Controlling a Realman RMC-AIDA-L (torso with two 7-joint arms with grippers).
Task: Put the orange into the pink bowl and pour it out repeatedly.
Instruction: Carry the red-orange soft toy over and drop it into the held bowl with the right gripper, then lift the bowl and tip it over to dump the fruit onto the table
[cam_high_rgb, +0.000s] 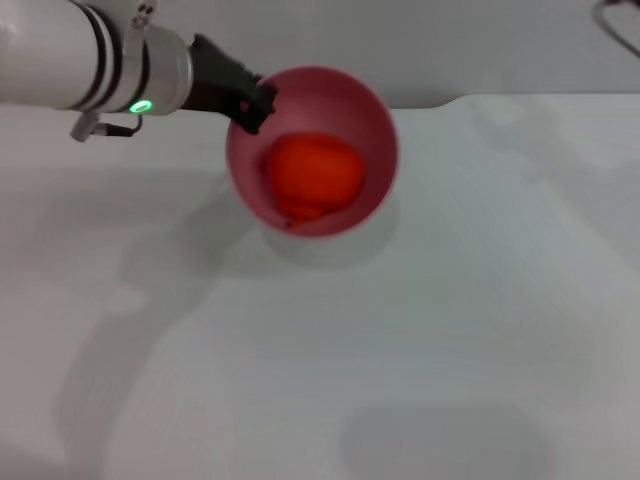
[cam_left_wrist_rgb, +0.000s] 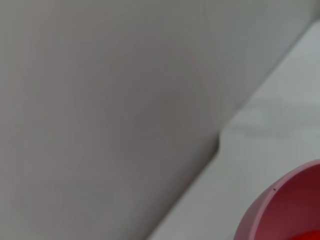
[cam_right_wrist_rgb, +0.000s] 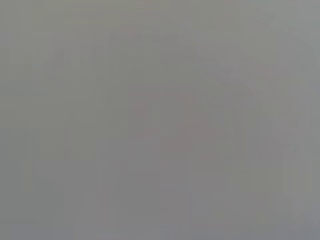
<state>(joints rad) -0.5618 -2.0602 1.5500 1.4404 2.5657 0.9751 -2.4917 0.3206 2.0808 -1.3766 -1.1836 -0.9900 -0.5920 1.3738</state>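
A white table (cam_high_rgb: 420, 330) filled most of the head view, with a pale grey wall (cam_high_rgb: 450, 45) behind its far edge, where the tabletop showed a small step. Soft shadows lay on the surface at the left and beneath the bowl.

The left arm (cam_high_rgb: 60, 55), white with dark bands and a lit green ring, reached in from the upper left. Its black left gripper (cam_high_rgb: 252, 105) was clamped on the far-left rim of the pink bowl (cam_high_rgb: 375, 120), one finger inside the rim and one outside.

The pink bowl was held at the far middle of the table, apparently lifted, and tipped so that its open mouth faced up toward the head camera and slightly toward the near side. Its surface was plain, with no label or writing to be read.

The orange (cam_high_rgb: 313, 175) lay inside the bowl, low against the near wall, just to the right of and below the gripper's fingers, not touching them. Its long axis ran roughly from far right to near left, with the narrower end toward the bowl's near rim.

In the left wrist view only a curved piece of the pink bowl (cam_left_wrist_rgb: 280, 210) and a sliver of the orange (cam_left_wrist_rgb: 307, 235) showed. The right arm was out of sight but for a dark bit at the head view's top right corner, and its wrist view showed only flat grey.
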